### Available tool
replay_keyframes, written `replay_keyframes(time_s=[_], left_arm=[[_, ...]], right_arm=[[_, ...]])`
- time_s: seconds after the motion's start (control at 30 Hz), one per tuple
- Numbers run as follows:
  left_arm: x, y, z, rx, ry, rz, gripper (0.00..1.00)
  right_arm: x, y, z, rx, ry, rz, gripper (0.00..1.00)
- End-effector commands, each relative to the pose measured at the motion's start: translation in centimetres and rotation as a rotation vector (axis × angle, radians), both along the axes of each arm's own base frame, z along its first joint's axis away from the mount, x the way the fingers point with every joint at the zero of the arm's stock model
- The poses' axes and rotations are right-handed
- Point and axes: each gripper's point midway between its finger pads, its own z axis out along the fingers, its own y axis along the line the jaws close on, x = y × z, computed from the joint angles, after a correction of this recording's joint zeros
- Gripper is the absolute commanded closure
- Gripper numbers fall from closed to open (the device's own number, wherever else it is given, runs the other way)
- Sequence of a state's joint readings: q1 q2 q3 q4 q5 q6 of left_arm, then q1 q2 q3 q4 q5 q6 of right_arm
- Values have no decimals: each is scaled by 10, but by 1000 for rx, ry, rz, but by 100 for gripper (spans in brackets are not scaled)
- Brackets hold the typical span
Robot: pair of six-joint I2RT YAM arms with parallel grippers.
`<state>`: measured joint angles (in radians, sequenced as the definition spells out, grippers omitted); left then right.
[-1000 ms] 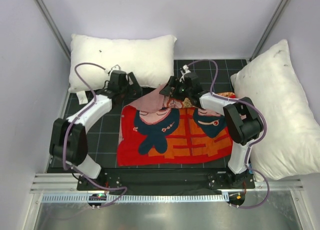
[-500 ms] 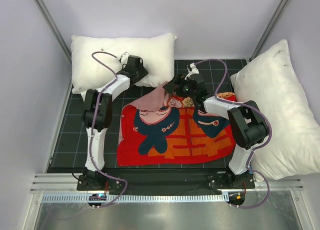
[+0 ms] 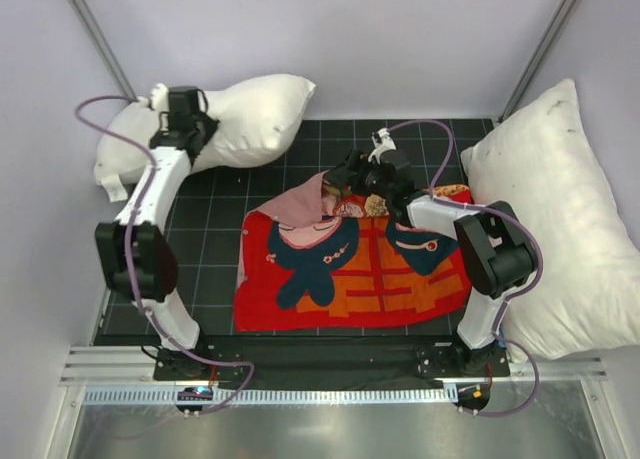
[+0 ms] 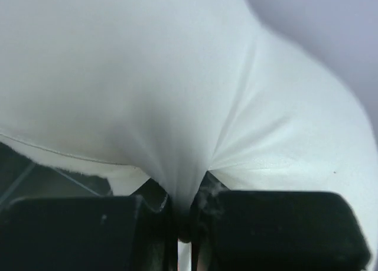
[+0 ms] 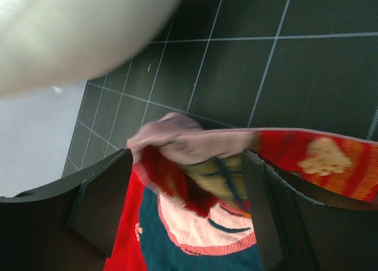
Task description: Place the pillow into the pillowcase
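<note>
Left claw (image 4: 184,209): clamped down hard on a pinch of the pillow (image 4: 147,88). You get white fabric drawn into a pleat between the two black fingers (image 4: 71,229), with creases fanning out from the pinch.
Left arm: in the top view it reaches out to the far left corner of the bench (image 3: 210,269), with its claw on top of the pillow's middle.
Pillow position: far left corner, bunched and humped where it is pinched. Its left end sits at the left edge against the side wall, its right end runs along the far edge. A small white tag (image 3: 112,186) hangs off the left end.
Right claw (image 5: 189,165): jaws spread wide, gripping nothing. The folded-back edge of the pillowcase (image 5: 195,182) lies in the gap between them. You can't tell from the wrist view whether either finger touches the cloth.
Pillowcase position: spread flat mid-bench, printed side up, its near side close to the near edge. Its far left corner is turned over, showing the pale pink reverse.
Pillow vs pillowcase: apart, with bare dark gridded mat between them. The pillow is fully outside the case.
Larger pillow (image 3: 560,209): lies along the right edge and leans on the right wall, just beside the pillowcase's right side. Contact between those two isn't readable.
</note>
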<state>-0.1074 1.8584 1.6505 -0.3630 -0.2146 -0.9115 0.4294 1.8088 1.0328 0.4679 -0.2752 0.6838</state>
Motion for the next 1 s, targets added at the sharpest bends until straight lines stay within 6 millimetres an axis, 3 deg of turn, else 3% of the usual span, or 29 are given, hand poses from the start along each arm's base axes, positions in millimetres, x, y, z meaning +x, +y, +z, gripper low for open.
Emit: replay_keyframes(time_s=[0.0,0.03,0.17,0.23,0.27,0.3,0.33,0.43,0.47,0.6,0.73,0.77,0.8,0.97], left_arm=[[-45,64,184,41,-447,232,100],[-57,71,198,52,-472,267,100],[-108,72,240,55,-530,253,100],[-124,68,244,61,-540,219,100],[-130,64,234,59,-519,197,100],[-147,64,239,55,-534,191,100],[-153,64,219,53,-499,189,100],[-181,66,210,54,-510,192,100],[-184,68,191,65,-473,196,100],[-211,71,180,93,-463,190,100],[-221,72,150,122,-369,176,100],[-223,72,145,121,-360,174,100],[-224,73,129,122,-329,175,100],[-240,78,105,95,-342,211,100]], right_arm=[[2,16,36,44,-113,61,18],[2,15,23,7,-72,65,18],[7,17,10,-9,-41,66,18],[7,19,10,-9,-41,72,18],[7,18,9,-12,-35,66,18],[6,18,8,-16,-26,66,17],[5,19,8,-20,-21,68,16],[5,18,-4,-65,34,28,16],[8,25,-7,-80,44,17,16],[8,42,-26,-49,113,31,17],[17,55,-43,-51,158,47,25],[23,57,-39,-47,152,40,25],[24,56,-48,-65,175,28,25],[28,48,-52,-84,179,-24,25]])
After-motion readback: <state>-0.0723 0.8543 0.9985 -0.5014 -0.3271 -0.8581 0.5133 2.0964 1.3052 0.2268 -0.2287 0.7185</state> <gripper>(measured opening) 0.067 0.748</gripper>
